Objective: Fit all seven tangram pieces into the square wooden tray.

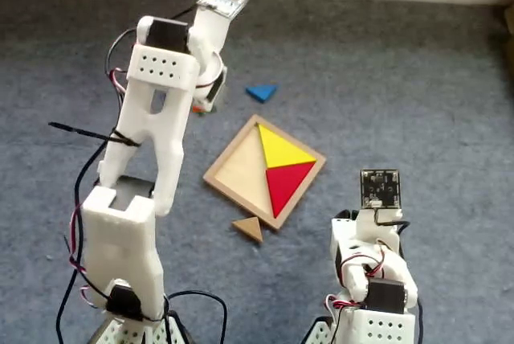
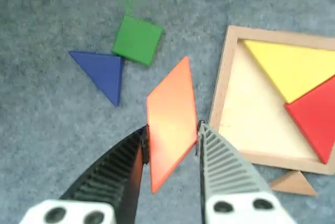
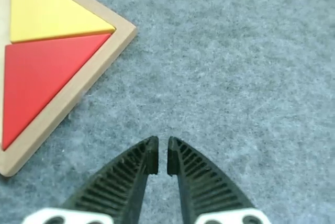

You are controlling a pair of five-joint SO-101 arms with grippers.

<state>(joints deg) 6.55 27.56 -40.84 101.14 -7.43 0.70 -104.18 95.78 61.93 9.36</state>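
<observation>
Left gripper (image 2: 172, 137) gripped orange parallelogram (image 2: 170, 111) by its long edges, just beside wooden tray (image 2: 222, 80) | right gripper (image 3: 158, 157) was all but closed, empty, near tray's corner | risk: thin-edge hold could let piece twist; its tip could catch tray's rim

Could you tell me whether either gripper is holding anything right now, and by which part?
The left gripper holds the orange parallelogram, pinched across its two long edges about midway along. The right gripper holds nothing.
</observation>
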